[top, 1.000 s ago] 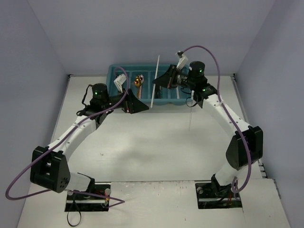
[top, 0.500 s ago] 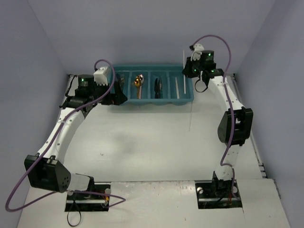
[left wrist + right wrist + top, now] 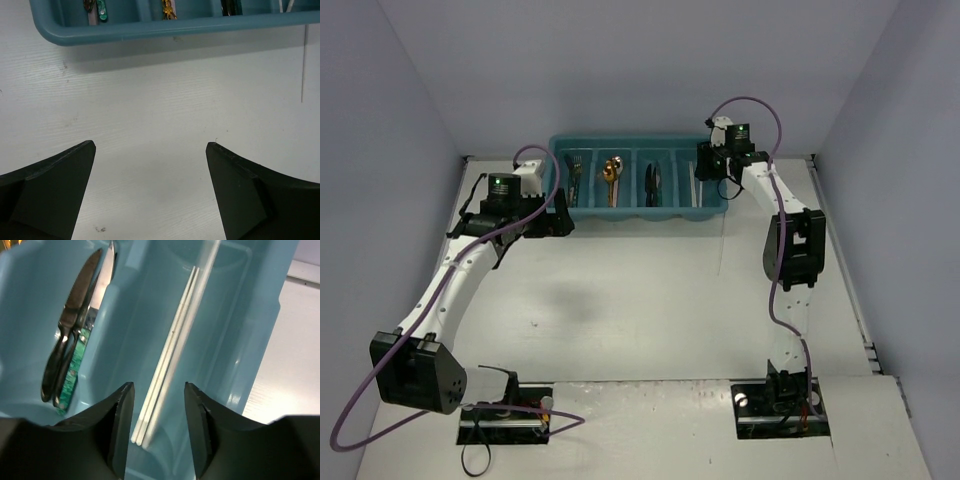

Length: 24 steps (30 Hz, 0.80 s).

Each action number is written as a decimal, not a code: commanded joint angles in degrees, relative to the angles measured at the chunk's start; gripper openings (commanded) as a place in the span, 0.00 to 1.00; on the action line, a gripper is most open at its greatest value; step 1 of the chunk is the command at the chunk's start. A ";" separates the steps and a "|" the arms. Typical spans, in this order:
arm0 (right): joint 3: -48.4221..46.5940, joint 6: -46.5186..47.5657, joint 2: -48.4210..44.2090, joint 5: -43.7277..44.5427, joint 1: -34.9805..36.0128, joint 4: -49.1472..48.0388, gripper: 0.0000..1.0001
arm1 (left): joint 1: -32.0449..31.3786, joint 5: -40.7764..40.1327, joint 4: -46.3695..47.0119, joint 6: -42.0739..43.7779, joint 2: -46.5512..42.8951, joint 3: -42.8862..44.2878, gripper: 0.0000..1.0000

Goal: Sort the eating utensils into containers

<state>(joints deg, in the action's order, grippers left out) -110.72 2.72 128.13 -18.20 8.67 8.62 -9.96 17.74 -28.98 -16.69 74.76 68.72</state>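
Note:
The containers are four compartments of one teal tray (image 3: 640,214). From left to right they hold silver forks (image 3: 575,170), a gold spoon (image 3: 611,172), dark knives (image 3: 652,183) and pale sticks (image 3: 692,185). My right gripper (image 3: 705,165) hangs over the rightmost compartment. In the right wrist view that gripper (image 3: 158,386) is open and holds nothing; the sticks (image 3: 170,355) lie below it, one of them blurred, beside the knives (image 3: 75,340). My left gripper (image 3: 150,147) is open and empty over bare table, just in front of the tray's left end (image 3: 175,31).
A hair-thin line runs on the white table in front of the tray's right end, also at the right edge of the left wrist view (image 3: 303,65). Grey walls close in the table on three sides.
My right gripper came down over the rightmost compartment and opened, letting go of the pale stick it carried upright. My left gripper drew back from the tray's left end onto the table.

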 commanded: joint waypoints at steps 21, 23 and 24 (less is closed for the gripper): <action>42.92 -14.05 -48.09 19.55 0.21 2.62 0.34 | -0.15 -1.32 3.06 -4.04 0.73 2.81 0.92; 43.70 -15.77 -45.88 19.98 0.26 2.76 0.31 | -0.19 -1.26 3.05 -4.14 0.64 3.09 0.92; 44.11 -16.78 -44.97 20.24 0.28 2.72 0.29 | -0.17 -1.24 3.05 -4.13 0.50 3.15 0.92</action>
<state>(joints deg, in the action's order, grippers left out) -69.40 -8.40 77.63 -2.54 8.67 10.80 -9.96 16.11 -28.57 -19.31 75.73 68.71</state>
